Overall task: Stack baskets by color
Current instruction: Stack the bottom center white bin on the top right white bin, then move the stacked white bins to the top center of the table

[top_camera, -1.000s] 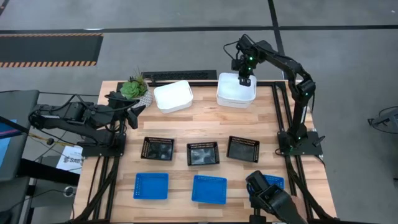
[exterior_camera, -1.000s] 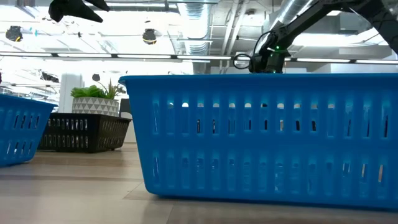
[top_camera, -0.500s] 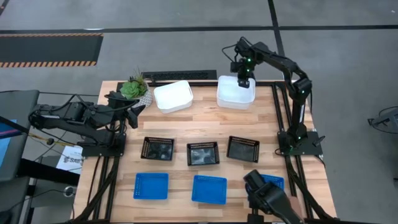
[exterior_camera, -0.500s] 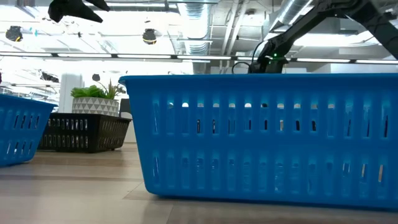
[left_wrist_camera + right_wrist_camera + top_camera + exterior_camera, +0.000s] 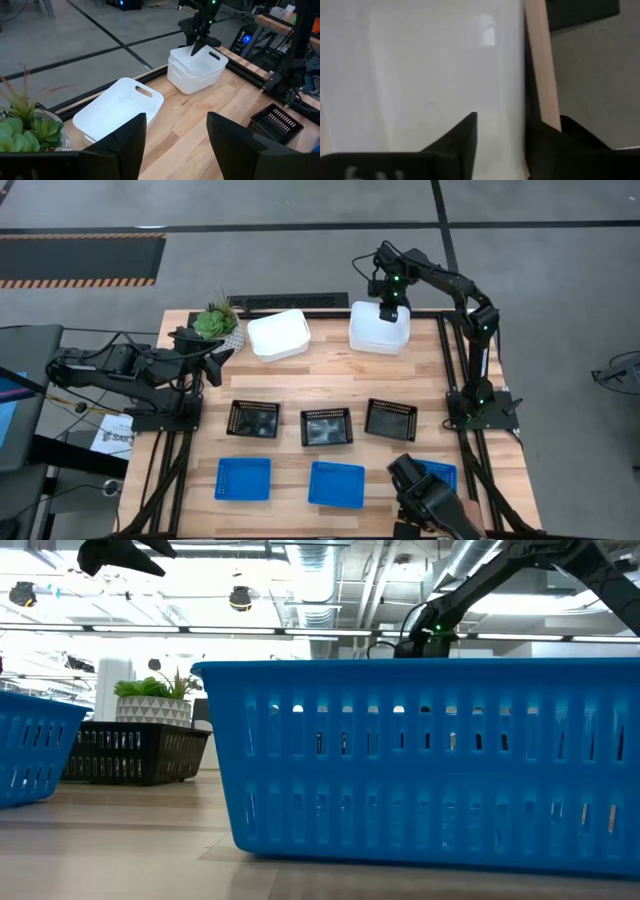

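Right gripper [image 5: 391, 308] sits over the far rim of the white stack [image 5: 380, 328] at roughly 1 o'clock on the table [image 5: 340, 385]; in its wrist view the fingers stand apart astride the wall, one inside, one outside, not pinching it, so I read this as the release after nesting one white basket into another; the stack looks two deep from the left wrist view [image 5: 196, 67]. To do it well: lift straight up off the rim, no sideways drag, or the top tray tips out of its seat; check the top one sits level before leaving. The third white basket [image 5: 278, 335] lies alone at 11 o'clock, just beside the potted plant [image 5: 215, 322], skewed a little; likely next pick, grip it by a long wall, away from the plant leaves. Left gripper [image 5: 214, 360] waits at 9 o'clock near the plant, fingers spread, empty. Three black baskets [image 5: 326, 426] in a row across the centre, none stacked; blue baskets [image 5: 335, 483] along the 6 o'clock edge, the third [image 5: 440, 473] partly hidden behind a dark moving shape. Risk: thin glossy walls slip in a shallow pinch; go deep.
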